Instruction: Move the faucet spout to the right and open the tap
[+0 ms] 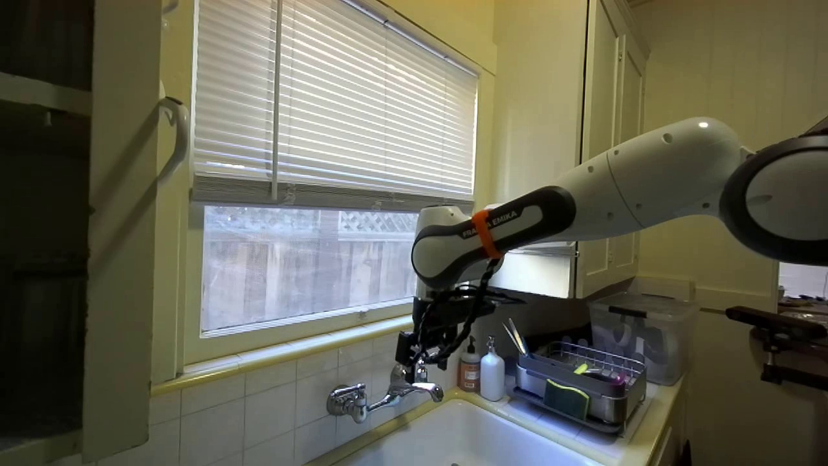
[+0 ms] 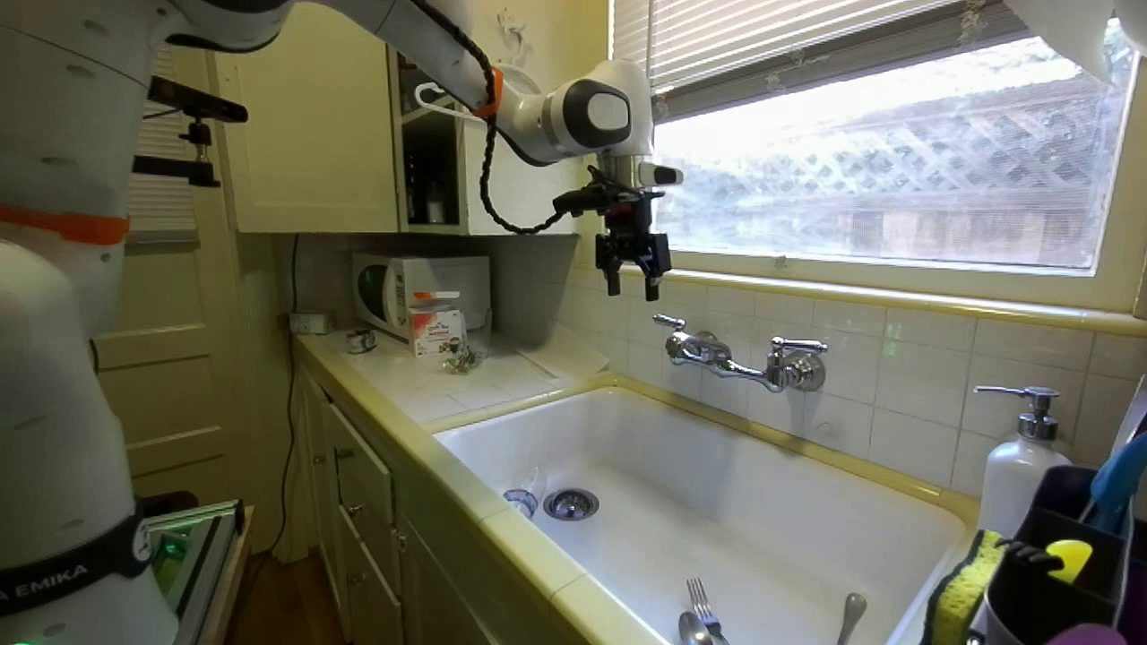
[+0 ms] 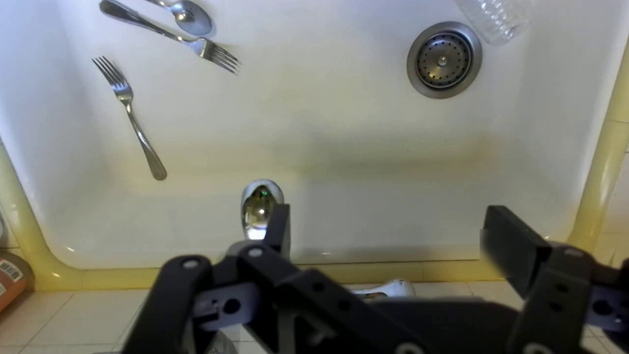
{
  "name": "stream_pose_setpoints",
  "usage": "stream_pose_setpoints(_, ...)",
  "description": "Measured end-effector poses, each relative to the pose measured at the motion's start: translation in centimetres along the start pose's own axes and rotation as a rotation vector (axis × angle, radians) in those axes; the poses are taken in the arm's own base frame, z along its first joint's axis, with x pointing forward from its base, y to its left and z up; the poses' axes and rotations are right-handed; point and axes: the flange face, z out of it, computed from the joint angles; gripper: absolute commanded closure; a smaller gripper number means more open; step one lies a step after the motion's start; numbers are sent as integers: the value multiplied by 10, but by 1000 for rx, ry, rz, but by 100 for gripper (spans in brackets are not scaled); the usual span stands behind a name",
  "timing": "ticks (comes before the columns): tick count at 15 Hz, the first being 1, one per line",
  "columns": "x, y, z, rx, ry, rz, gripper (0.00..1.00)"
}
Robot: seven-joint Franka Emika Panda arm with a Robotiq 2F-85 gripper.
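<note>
The chrome faucet spout (image 1: 427, 389) projects over the sink from the middle of a wall-mounted faucet. In the wrist view its rounded end (image 3: 261, 204) lies just outside the left finger, which covers part of it. One stubby handle (image 2: 799, 346) sits at the faucet's right in an exterior view. The other handle (image 2: 669, 321) is at its left, nearer below the gripper. A chrome piece like a handle (image 3: 395, 287) shows low between the fingers. My gripper (image 2: 633, 291) points down above the faucet's left part. Its fingers are wide apart in the wrist view (image 3: 385, 216), with nothing held.
The white sink (image 2: 806, 511) holds forks (image 3: 135, 123), a spoon (image 3: 191, 17), a drain (image 3: 442, 60) and a clear plastic item (image 3: 496, 17). A white soap bottle (image 1: 492, 374), a brown bottle (image 1: 469, 372) and a dish rack (image 1: 576, 388) stand beside it. The window sill (image 1: 291, 353) runs above.
</note>
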Motion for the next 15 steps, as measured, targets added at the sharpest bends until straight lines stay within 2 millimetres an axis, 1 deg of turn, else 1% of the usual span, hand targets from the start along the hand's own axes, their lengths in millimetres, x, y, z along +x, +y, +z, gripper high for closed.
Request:
stream_pose_setpoints(2, 11, -6, 15, 2, 17, 4, 0)
stream_pose_setpoints(3, 15, -7, 19, 4, 31, 2, 0)
stream_pose_setpoints(5, 21, 0, 18, 4, 50, -12, 0)
stream_pose_setpoints(7, 25, 20, 10, -1, 67, -32, 0)
stream_pose_setpoints(9, 27, 47, 5, -8, 75, -57, 0)
stream_pose_setpoints(11, 26, 71, 8, -11, 57, -83, 0)
stream_pose_setpoints(12, 25, 80, 12, -12, 41, -98, 0)
stream_pose_setpoints(13, 26, 85, 18, -10, 25, -113, 0)
stream_pose_setpoints(15, 27, 85, 31, -4, 1, -136, 0)
